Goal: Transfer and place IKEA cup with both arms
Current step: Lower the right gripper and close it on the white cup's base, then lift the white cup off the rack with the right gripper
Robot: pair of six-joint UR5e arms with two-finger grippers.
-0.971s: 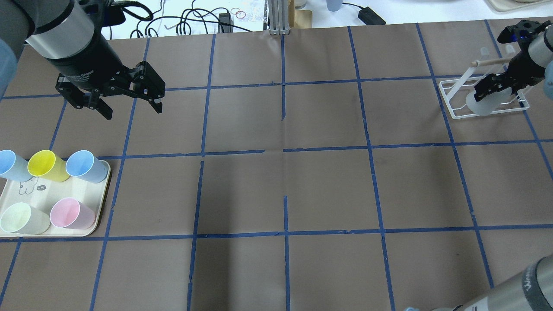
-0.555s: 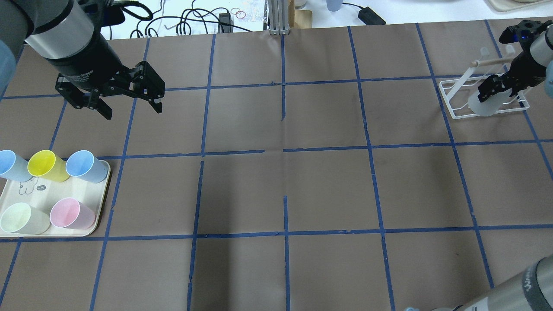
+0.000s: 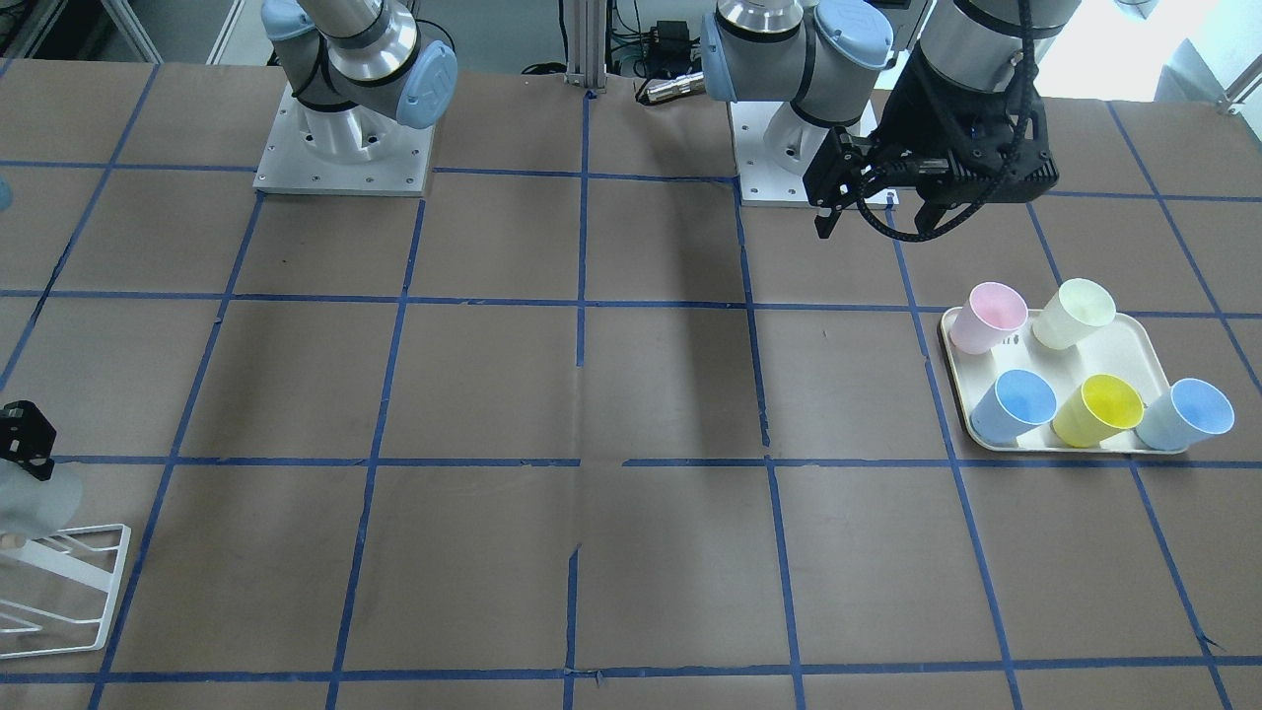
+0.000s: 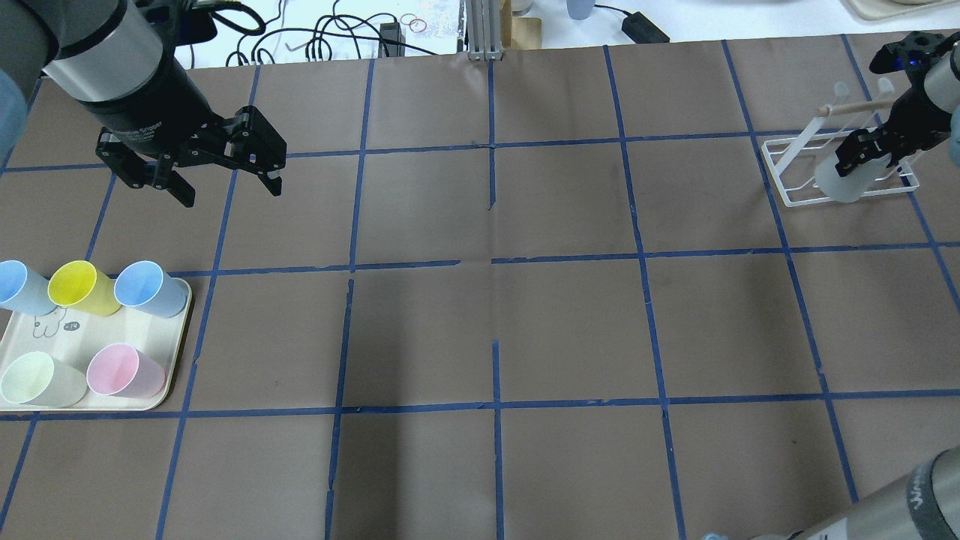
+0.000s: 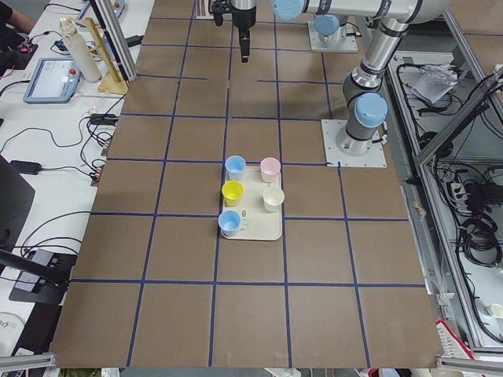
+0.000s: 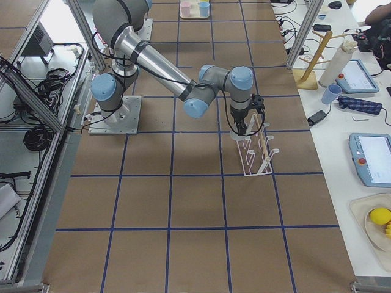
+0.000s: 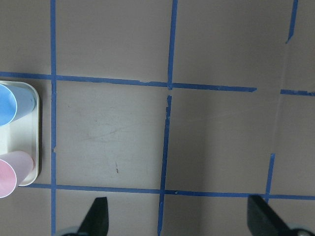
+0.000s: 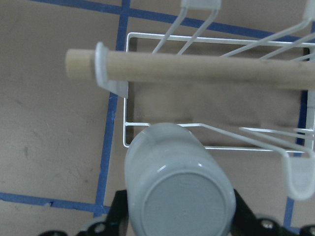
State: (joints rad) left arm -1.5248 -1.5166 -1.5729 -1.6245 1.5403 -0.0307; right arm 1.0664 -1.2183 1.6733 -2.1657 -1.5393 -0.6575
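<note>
The pale grey IKEA cup (image 4: 841, 181) is held in my right gripper (image 4: 874, 146), tilted over the white wire rack (image 4: 784, 193) at the far right. In the right wrist view the cup's base (image 8: 179, 184) faces the camera, with a finger (image 8: 118, 214) on each side of it and the rack's wooden dowel (image 8: 197, 69) just beyond. The cup also shows at the front-facing view's left edge (image 3: 35, 498). My left gripper (image 4: 229, 191) is open and empty, hovering beyond the tray, its fingertips (image 7: 98, 216) wide apart over bare table.
A cream tray (image 4: 67, 337) at the near left holds two light blue cups (image 4: 146, 289), a yellow cup (image 4: 79, 286), a pale green cup (image 4: 34, 379) and a pink cup (image 4: 120, 371). Cables (image 4: 337, 34) and an aluminium post (image 4: 484, 30) lie at the far edge.
My right gripper has shifted slightly to the right with the cup, over the rack. The left arm has not moved.
</note>
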